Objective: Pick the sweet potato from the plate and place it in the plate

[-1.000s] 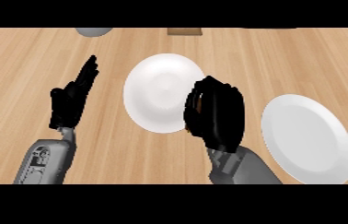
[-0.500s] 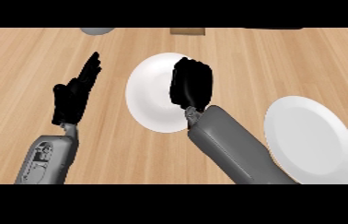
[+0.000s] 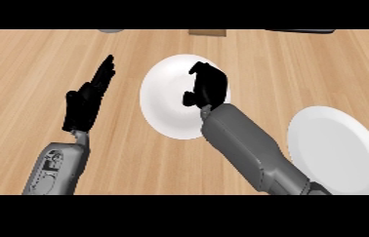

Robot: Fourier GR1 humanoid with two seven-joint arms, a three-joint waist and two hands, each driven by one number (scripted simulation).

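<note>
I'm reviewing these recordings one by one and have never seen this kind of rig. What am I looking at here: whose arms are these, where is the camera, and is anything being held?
This is one view from the humanoid robot's head, looking steeply down at a wooden counter. The grey forearms with black hands are its own. The left hand rests open at the view's left, fingers up. The right hand is curled over the middle plate; a sweet potato could be hidden underneath, but none is visible. A second white plate lies at the right. Small objects at the far edge are cut off.

Sweet potato unseen (right hand [image 3: 209, 85] covers plate [image 3: 162, 92] centre).
</note>
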